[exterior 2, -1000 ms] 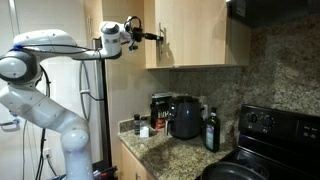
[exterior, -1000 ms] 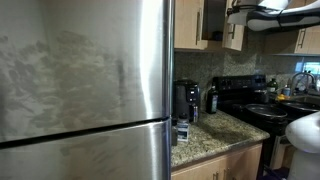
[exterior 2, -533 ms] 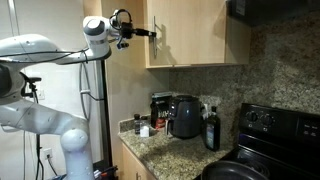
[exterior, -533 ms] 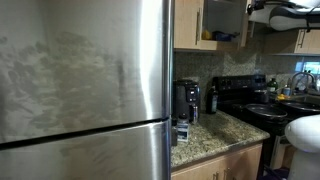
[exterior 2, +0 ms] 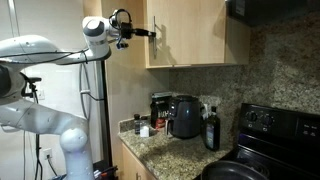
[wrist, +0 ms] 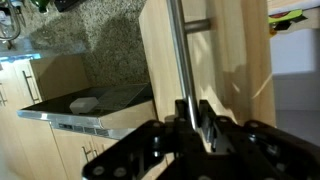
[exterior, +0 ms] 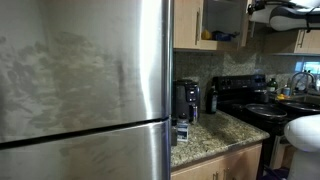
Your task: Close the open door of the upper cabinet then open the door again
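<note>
The gripper (wrist: 193, 118) is clamped around the handle (wrist: 177, 50), giving the arm a firm hold to swing the door (wrist: 235, 70). The door looks well open on the cabinet (exterior 2: 200, 35), with a gap showing past its edge.

The speckled granite counter (exterior 2: 165, 150) carries a black air fryer (exterior 2: 158, 108) by the wall. A dark bottle stands at its 3 o'clock. Small jars (exterior 2: 138, 126) stand at its 8 o'clock.
</note>
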`<state>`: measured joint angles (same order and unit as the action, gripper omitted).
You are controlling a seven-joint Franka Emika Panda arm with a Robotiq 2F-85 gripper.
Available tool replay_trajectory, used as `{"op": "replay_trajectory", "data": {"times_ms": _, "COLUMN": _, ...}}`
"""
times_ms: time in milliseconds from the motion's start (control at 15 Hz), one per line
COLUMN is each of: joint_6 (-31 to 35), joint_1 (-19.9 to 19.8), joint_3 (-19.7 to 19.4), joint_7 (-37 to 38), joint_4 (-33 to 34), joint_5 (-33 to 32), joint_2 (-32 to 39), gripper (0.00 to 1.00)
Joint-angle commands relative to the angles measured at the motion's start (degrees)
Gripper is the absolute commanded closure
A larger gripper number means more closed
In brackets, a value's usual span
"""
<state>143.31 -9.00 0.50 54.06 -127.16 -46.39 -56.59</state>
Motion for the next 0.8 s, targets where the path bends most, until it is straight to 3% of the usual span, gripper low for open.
{"op": "replay_trajectory", "data": {"times_ms": 0, "joint_6": 1.3, "joint_1": -2.9, "joint_3": 0.7, "joint_7": -1.4, "joint_4": 0.4, "joint_5": 3.2, "joint_2": 1.3, "gripper": 0.96}}
{"op": "replay_trajectory", "data": {"times_ms": 133, "joint_6": -0.7, "joint_1": -7.8, "joint_3": -0.2, "joint_7": -0.3, "joint_4": -0.1, "joint_5": 2.6, "joint_2": 1.4, "gripper": 0.96}}
{"op": "replay_trajectory", "data": {"times_ms": 733, "joint_6": 5.4, "joint_1": -12.4, "joint_3": -9.8, "joint_7": -17.1, "joint_4": -9.9, "joint_5": 10.4, "joint_2": -9.1, "gripper": 0.96}}
